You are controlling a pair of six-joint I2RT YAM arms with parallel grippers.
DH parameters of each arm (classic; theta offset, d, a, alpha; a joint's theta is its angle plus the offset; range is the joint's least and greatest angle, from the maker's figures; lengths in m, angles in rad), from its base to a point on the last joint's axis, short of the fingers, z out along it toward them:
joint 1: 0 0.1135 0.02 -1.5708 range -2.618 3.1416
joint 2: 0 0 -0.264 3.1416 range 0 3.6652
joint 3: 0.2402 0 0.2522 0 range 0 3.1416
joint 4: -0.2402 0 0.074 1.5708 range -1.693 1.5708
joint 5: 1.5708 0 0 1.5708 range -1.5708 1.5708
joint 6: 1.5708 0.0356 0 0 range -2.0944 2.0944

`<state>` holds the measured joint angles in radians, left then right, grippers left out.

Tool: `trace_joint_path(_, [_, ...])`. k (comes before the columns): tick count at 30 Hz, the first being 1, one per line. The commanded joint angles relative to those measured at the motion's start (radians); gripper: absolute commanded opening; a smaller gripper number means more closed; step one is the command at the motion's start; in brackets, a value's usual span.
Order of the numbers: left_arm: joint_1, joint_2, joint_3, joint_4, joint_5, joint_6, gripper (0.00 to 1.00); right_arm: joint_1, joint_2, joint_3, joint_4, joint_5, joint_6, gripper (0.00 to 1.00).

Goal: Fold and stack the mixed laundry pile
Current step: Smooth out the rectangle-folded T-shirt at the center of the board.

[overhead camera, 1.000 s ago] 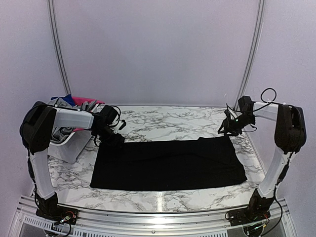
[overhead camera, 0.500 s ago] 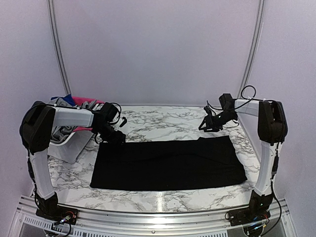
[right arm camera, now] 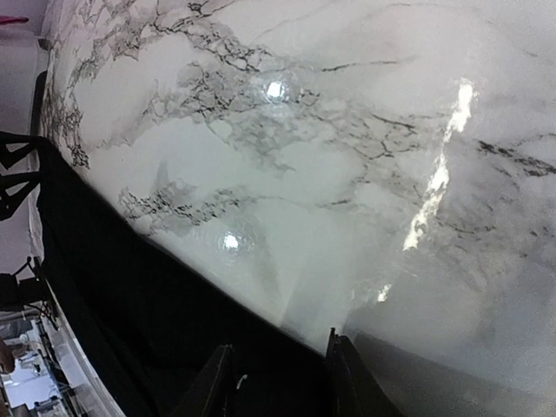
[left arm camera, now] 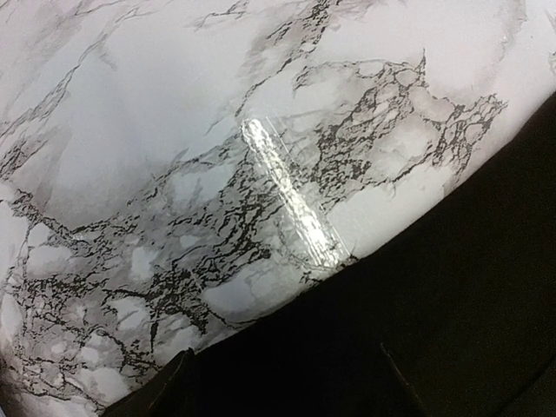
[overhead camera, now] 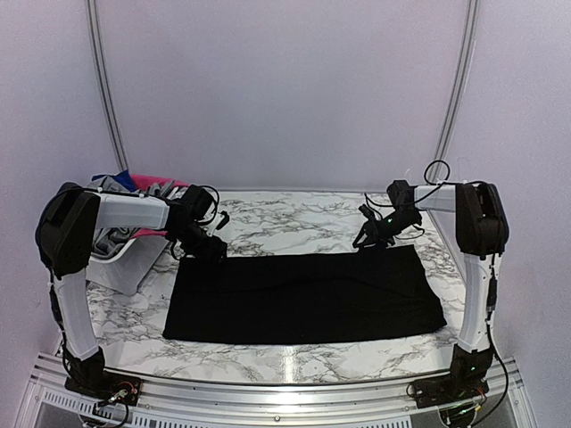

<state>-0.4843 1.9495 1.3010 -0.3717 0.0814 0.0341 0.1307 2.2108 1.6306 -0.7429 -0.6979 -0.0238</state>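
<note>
A black garment [overhead camera: 303,296] lies spread flat on the marble table. The rest of the mixed laundry pile [overhead camera: 134,185], with blue, pink and grey pieces, sits in the basket at the far left. My left gripper [overhead camera: 211,250] is low at the garment's far left corner. In the left wrist view it [left arm camera: 287,382] stands open, its fingers straddling the black cloth's edge [left arm camera: 417,330]. My right gripper [overhead camera: 364,240] is at the garment's far edge, right of middle. In the right wrist view it [right arm camera: 280,375] is open by a narrow gap, with the cloth's edge [right arm camera: 156,295] between the fingers.
A white plastic basket [overhead camera: 114,260] stands at the table's left side, close to my left arm. Bare marble table [overhead camera: 294,218] stretches behind the garment. A metal rail [overhead camera: 268,392] runs along the near edge, and walls enclose the back and sides.
My right gripper swung left from the far right corner and dropped to the garment's far edge, its jaws narrowing. My left gripper shifted only slightly at its corner.
</note>
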Motion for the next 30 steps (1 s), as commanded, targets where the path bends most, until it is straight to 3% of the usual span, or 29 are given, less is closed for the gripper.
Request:
trace_joint_path(1, [0.003,-0.008,0.03,-0.026,0.009,0.011,0.71,0.01,-0.009,0.017,-0.023,-0.045,-0.018,0.29])
trace_joint_path(8, [0.003,-0.004,0.028,-0.027,0.008,0.014,0.71,0.011,-0.043,0.026,-0.027,-0.05,-0.01,0.01])
trace_joint_path(17, [0.003,-0.024,0.018,-0.026,0.0,0.02,0.72,0.016,-0.137,-0.032,-0.029,-0.051,0.009,0.0])
trace_joint_path(20, [0.003,-0.044,0.016,-0.024,0.0,0.02,0.78,0.029,-0.192,-0.089,-0.024,-0.057,0.017,0.0])
trace_joint_path(24, [0.002,-0.083,0.006,-0.017,-0.008,0.024,0.97,0.063,-0.274,-0.201,0.003,-0.049,0.045,0.0])
trace_joint_path(30, [0.001,-0.158,-0.039,0.003,-0.022,0.022,0.99,0.122,-0.416,-0.4,0.068,-0.032,0.102,0.0])
